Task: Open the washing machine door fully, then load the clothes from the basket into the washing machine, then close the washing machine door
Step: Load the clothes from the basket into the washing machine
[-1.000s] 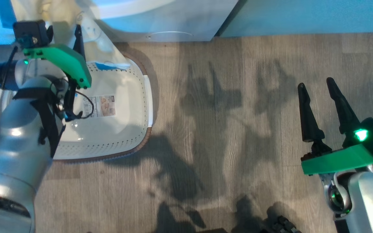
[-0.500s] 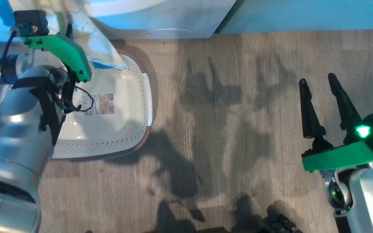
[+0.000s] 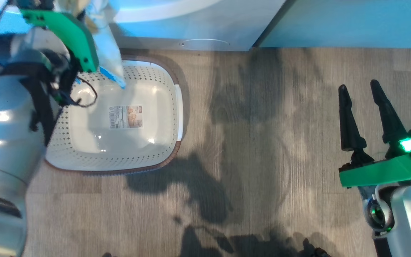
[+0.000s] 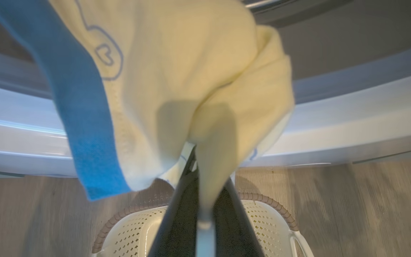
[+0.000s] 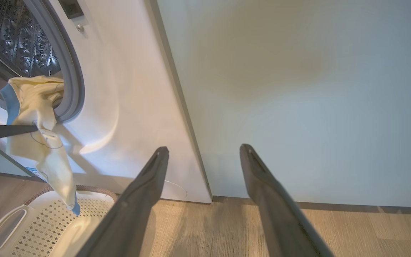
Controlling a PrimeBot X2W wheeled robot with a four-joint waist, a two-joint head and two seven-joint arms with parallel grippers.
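Note:
My left gripper (image 4: 194,167) is shut on the clothes (image 4: 177,71), a cream-yellow garment with a blue band. In the right wrist view the clothes (image 5: 36,103) hang from the left gripper's fingers (image 5: 9,130) at the lower edge of the washing machine (image 5: 120,89) porthole, in front of the steel drum (image 5: 9,35). Their lower end dangles over the basket (image 5: 9,217). The cream basket (image 3: 120,142) sits on the floor below, with only a label sticker in its bottom. My right gripper (image 3: 359,85) stands open and holds nothing, far to the right. The washing machine door is out of view.
A pale green cabinet (image 5: 298,89) stands right of the machine. A small round panel cover (image 3: 205,43) sits low on the machine's front. Wood floor (image 3: 262,142) stretches between the basket and my right gripper.
My left gripper has shut on the clothes and risen with them. The head camera has shifted. The right gripper has stayed open.

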